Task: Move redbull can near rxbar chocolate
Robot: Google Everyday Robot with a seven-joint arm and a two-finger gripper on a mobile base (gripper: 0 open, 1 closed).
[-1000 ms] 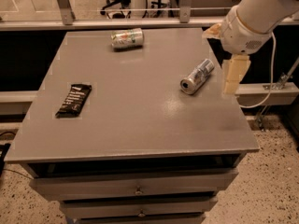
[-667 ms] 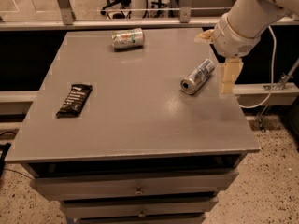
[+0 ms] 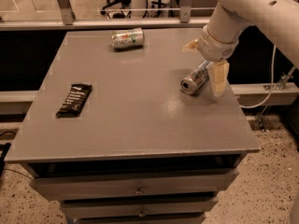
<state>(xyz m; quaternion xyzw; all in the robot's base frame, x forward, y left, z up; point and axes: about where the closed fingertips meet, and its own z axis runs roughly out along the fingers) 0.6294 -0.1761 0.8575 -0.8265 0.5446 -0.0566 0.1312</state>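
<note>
The redbull can (image 3: 194, 80) lies on its side at the right of the grey table (image 3: 140, 125), silver top facing the front left. My gripper (image 3: 205, 62) is over the can's far end. Its pale fingers (image 3: 218, 78) are spread wide, one to the can's right and one behind it, so it is open and holds nothing. The rxbar chocolate (image 3: 74, 99), a flat black bar, lies at the table's left side, far from the can.
A wider pale green-white can (image 3: 127, 38) lies on its side at the table's back. Drawers (image 3: 138, 190) sit under the tabletop. A metal rail (image 3: 117, 22) runs behind the table. The table's right edge is close to the redbull can.
The arm has moved left and down toward the redbull can; the gripper now hangs over the can's far end. The can and the bar have not moved.
</note>
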